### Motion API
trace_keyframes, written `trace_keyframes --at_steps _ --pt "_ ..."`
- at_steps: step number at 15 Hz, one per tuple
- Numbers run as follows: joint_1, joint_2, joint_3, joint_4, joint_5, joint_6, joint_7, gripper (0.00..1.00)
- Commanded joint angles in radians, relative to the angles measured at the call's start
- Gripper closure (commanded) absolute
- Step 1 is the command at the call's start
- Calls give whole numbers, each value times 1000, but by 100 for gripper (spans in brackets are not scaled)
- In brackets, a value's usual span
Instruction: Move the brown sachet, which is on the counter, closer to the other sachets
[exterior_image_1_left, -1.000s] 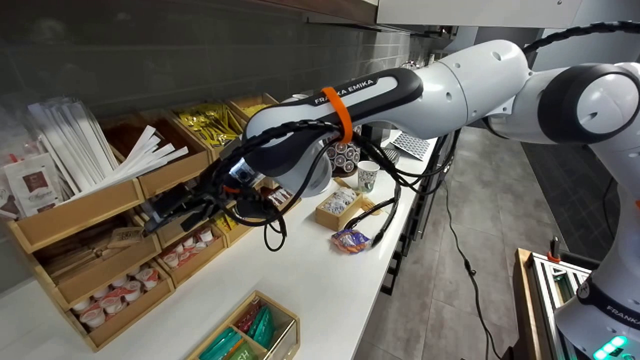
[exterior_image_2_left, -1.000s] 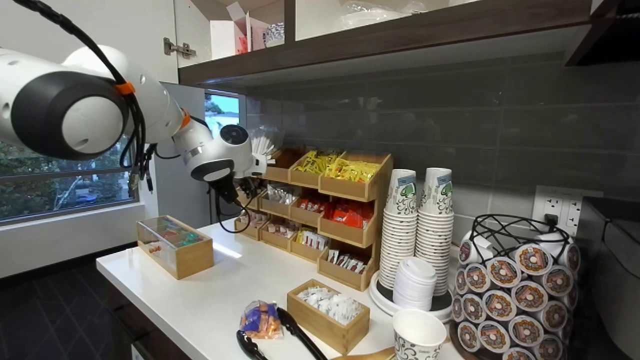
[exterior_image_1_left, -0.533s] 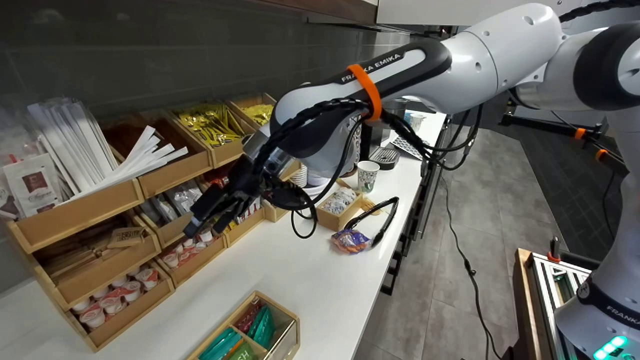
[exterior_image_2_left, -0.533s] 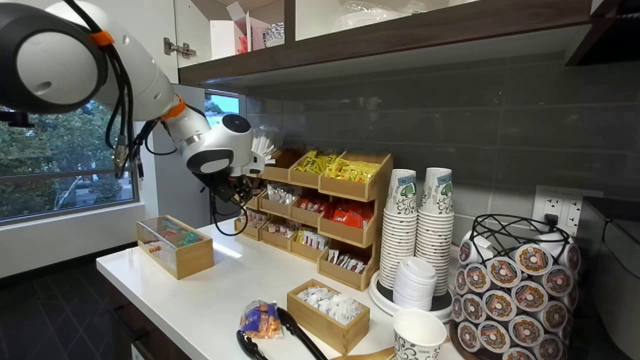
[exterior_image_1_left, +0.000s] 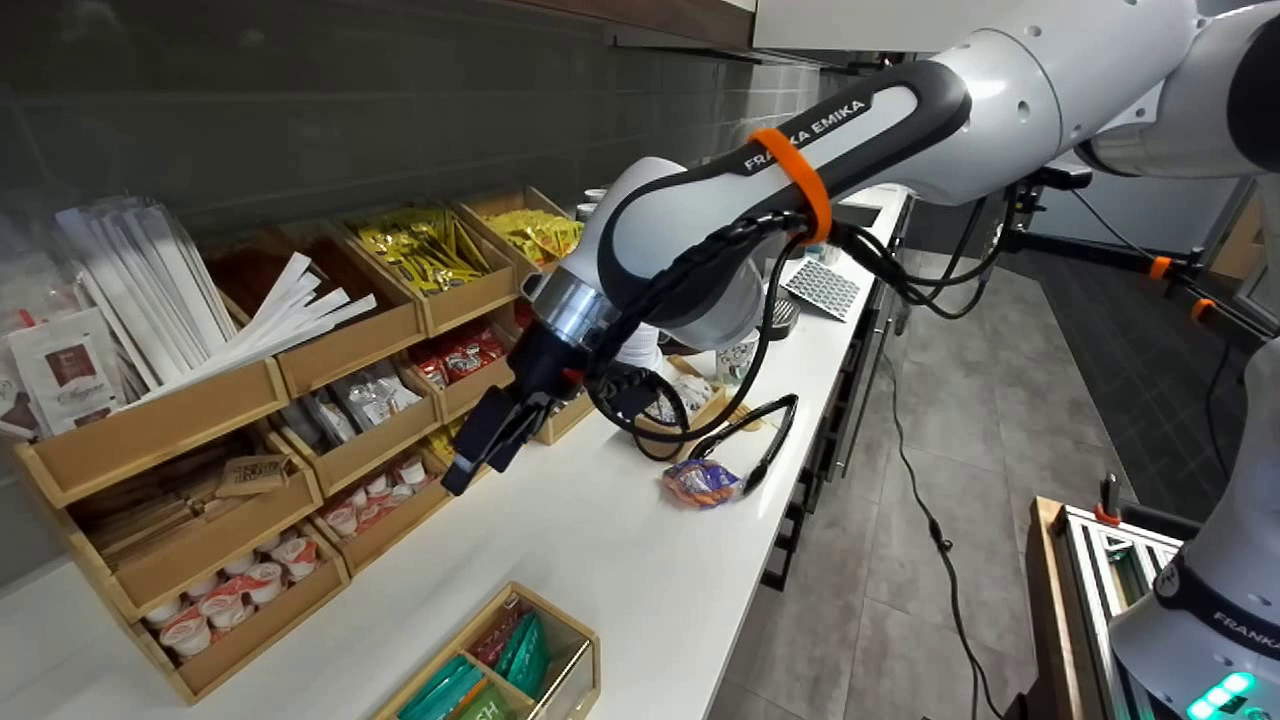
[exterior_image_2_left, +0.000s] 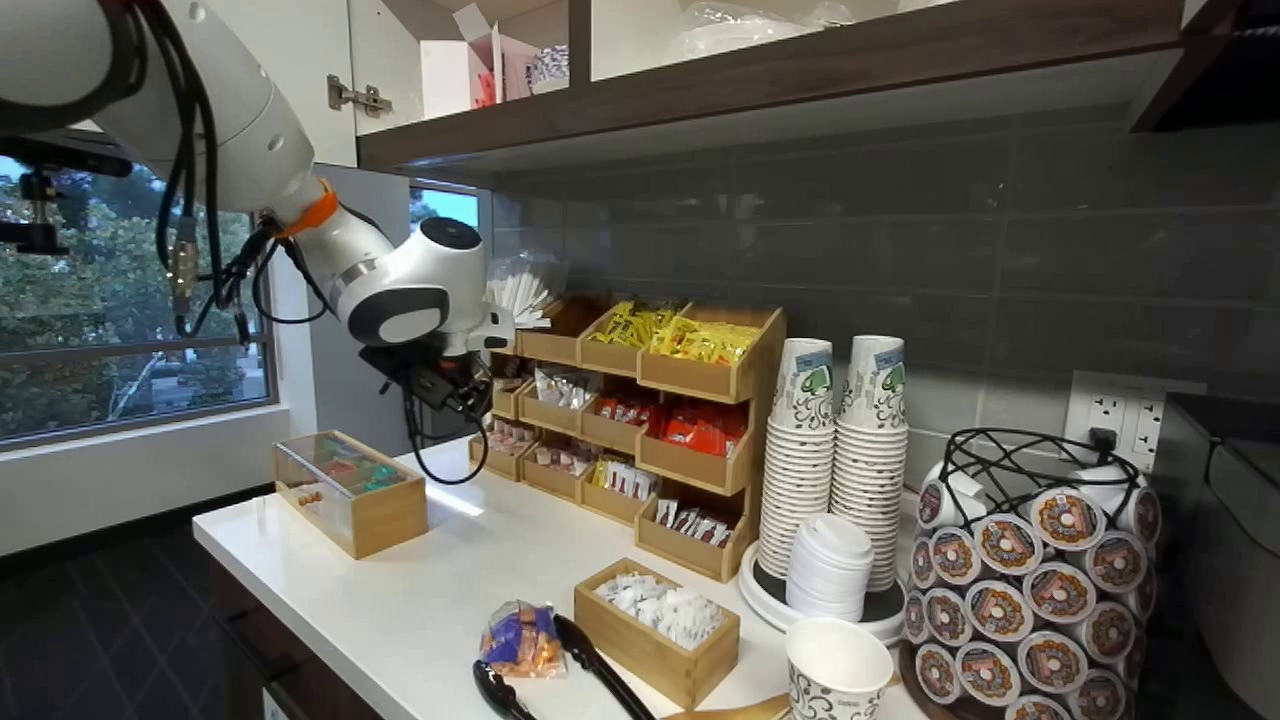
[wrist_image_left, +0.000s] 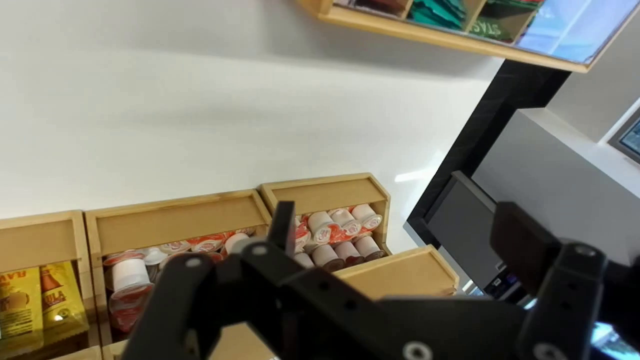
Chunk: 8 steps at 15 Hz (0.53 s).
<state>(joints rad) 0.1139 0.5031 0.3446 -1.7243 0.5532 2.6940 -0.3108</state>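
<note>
A small brown sachet (exterior_image_1_left: 252, 475) with dark print lies on top of other brown packets (exterior_image_1_left: 160, 520) in the left middle bin of the wooden shelf (exterior_image_1_left: 280, 385), seen in an exterior view. No loose brown sachet shows on the white counter (exterior_image_1_left: 590, 530). My gripper (exterior_image_1_left: 478, 477) is above the counter in front of the shelf, apart from the sachet and off to its side. In the wrist view my gripper (wrist_image_left: 405, 230) has its fingers wide apart with nothing between them. In an exterior view the arm partly hides the gripper (exterior_image_2_left: 440, 385).
A tea box (exterior_image_1_left: 590, 650) stands near the counter's end. A purple-orange candy bag (exterior_image_2_left: 522, 640), black tongs (exterior_image_2_left: 600, 665) and a sachet box (exterior_image_2_left: 655, 635) lie along the counter. Stacked cups (exterior_image_2_left: 797, 470) stand beside the shelf. A cabinet (exterior_image_2_left: 760, 90) hangs above.
My gripper has drawn back from the brown packets' bin, away from the shelf and sideways over the counter. The arm has swung with it. The brown sachet has not moved.
</note>
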Motion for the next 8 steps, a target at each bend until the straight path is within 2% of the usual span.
trace_keyframes --at_steps 1,2,3,8 --pt "-27 -89 6 -120 -39 -8 7 0" --pt "-28 -101 2 -136 -45 -2 11 0" --pt "-26 -41 15 -61 -34 2 13 0" --pt "-28 -45 18 -62 -35 2 13 0"
